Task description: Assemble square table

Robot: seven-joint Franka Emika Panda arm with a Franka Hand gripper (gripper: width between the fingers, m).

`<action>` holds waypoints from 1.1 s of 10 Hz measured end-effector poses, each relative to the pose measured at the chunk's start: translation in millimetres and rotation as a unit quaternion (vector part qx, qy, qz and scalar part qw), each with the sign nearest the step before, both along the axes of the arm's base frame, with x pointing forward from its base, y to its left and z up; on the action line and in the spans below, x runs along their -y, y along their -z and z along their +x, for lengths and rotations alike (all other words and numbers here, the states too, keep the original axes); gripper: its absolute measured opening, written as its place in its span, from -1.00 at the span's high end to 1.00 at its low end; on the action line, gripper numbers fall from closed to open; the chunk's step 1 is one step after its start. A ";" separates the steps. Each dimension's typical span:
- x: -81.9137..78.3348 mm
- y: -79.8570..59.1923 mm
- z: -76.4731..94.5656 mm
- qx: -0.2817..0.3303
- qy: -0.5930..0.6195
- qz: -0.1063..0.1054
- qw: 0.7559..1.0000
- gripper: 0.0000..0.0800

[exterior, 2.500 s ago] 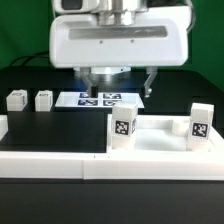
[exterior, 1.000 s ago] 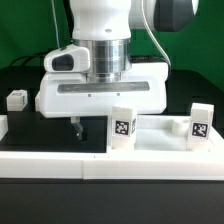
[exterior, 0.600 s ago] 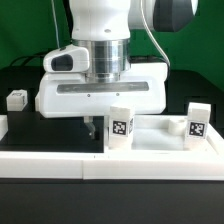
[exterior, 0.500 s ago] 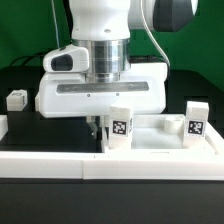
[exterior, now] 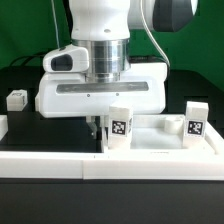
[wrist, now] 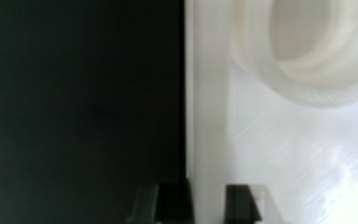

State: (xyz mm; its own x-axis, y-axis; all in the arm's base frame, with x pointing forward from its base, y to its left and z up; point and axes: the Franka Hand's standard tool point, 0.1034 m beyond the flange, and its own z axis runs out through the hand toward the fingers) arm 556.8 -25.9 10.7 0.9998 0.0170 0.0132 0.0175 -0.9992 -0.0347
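The white square tabletop [exterior: 152, 146] lies at the exterior view's right, and two tag-marked legs [exterior: 121, 127] [exterior: 196, 121] stand on it. A third leg [exterior: 15, 99] sits on the black table at the left; the fourth is hidden behind the arm. My gripper [exterior: 100, 130] is low at the tabletop's left rim, beside the nearer leg. In the wrist view my gripper [wrist: 202, 192] has one finger on each side of the tabletop's raised rim [wrist: 202, 100], closed on it. A round corner socket [wrist: 318, 55] shows beyond.
A long low white border wall [exterior: 60, 166] runs along the front. The arm's wide white body [exterior: 100, 92] hides the marker board and the table's middle. A black table surface [wrist: 78, 100] lies outside the rim.
The arm came down from over the marker board to the tabletop's left rim, and the fingers closed on the rim. In the last half second almost nothing moved.
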 end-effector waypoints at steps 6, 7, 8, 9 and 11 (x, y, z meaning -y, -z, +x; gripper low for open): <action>17.8 -0.1 -0.2 0.005 -0.067 0.000 0.998 0.86; 22.5 -1.2 4.5 0.017 -0.135 -0.014 0.991 0.86; 16.6 -1.1 6.4 0.025 -0.179 -0.034 0.983 0.86; 18.7 -2.1 6.9 0.025 -0.212 -0.035 0.976 0.85; 20.2 -3.5 9.4 0.022 -0.268 -0.046 0.962 0.85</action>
